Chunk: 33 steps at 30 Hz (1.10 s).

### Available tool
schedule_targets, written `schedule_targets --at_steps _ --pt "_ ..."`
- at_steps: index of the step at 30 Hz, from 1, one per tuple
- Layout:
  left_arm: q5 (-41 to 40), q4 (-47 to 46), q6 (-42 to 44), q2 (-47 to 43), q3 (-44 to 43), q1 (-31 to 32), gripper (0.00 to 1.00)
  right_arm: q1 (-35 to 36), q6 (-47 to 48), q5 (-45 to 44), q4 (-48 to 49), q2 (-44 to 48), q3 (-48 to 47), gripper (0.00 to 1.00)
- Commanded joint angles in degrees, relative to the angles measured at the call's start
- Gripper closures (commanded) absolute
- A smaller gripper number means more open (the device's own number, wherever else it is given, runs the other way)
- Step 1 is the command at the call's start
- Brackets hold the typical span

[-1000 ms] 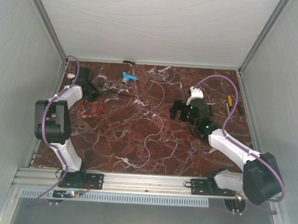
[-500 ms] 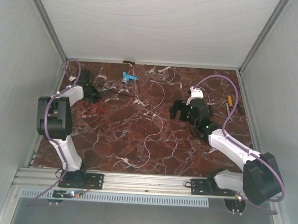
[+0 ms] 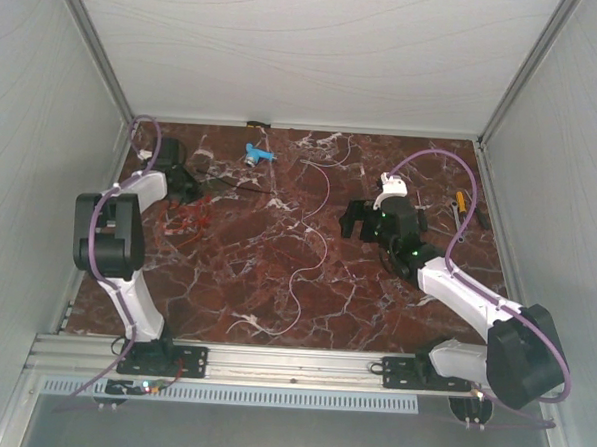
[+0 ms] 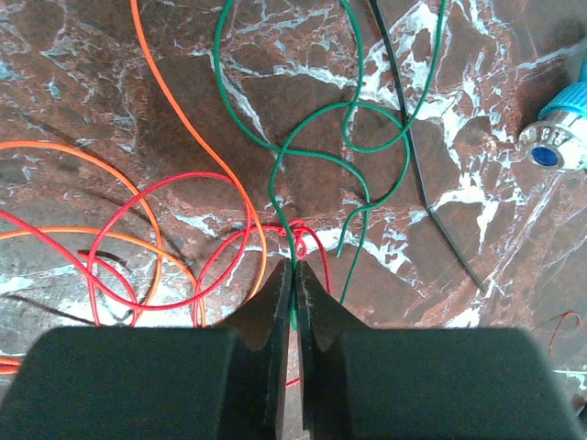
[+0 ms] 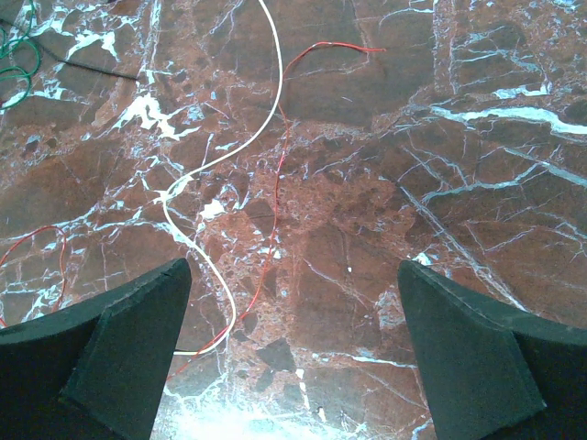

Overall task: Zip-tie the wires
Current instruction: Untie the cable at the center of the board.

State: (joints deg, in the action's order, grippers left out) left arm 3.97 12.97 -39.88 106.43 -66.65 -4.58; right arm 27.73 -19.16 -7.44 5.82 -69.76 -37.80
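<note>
**Left tool has just closed on one wire**
A second ago the left tool (image 4: 293, 275) stood a little open; now its jaws are pressed together, with the green wire (image 4: 274, 174) pinched between them, among the red and orange wires (image 4: 188, 115) at the far left of the table (image 3: 256, 271). I judge that the gathering has begun. The right tool (image 5: 293, 268) hangs wide open and empty above the white wire (image 5: 278, 64), well apart from the bundle.

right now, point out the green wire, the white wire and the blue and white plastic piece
green wire (image 4: 273, 183), left wrist view, stretch below its loop
white wire (image 5: 280, 64), right wrist view, upper bend
blue and white plastic piece (image 4: 550, 147), left wrist view, round white end
</note>
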Motion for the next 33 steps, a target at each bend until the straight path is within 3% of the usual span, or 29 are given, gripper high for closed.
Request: schedule_targets --at_steps 1,15,19,24,29,33 --pt "-0.68 -3.54 -0.31 -5.42 0.52 -0.47 1.00 -0.27 0.61 0.29 0.90 0.14 -1.70 0.06" --pt "-14.67 7.81 7.33 -22.07 -12.11 0.48 1.00 0.50 1.17 4.30 -2.54 4.66 -5.69 0.07" --pt "-15.61 8.44 8.79 -25.02 -14.09 0.93 1.00 1.17 3.79 10.48 -1.92 6.26 -7.92 0.06" --pt "-17.42 2.35 15.12 -30.50 -15.02 4.22 1.00 3.05 6.41 19.24 0.37 6.18 -11.23 0.06" --pt "-18.93 -4.13 22.55 -33.96 -20.76 6.51 1.00 8.66 9.83 22.17 4.93 4.17 -14.09 0.05" --pt "-13.51 -6.81 24.07 -36.40 -24.37 6.58 1.00 14.45 12.90 23.61 10.99 -0.39 -17.26 0.05"
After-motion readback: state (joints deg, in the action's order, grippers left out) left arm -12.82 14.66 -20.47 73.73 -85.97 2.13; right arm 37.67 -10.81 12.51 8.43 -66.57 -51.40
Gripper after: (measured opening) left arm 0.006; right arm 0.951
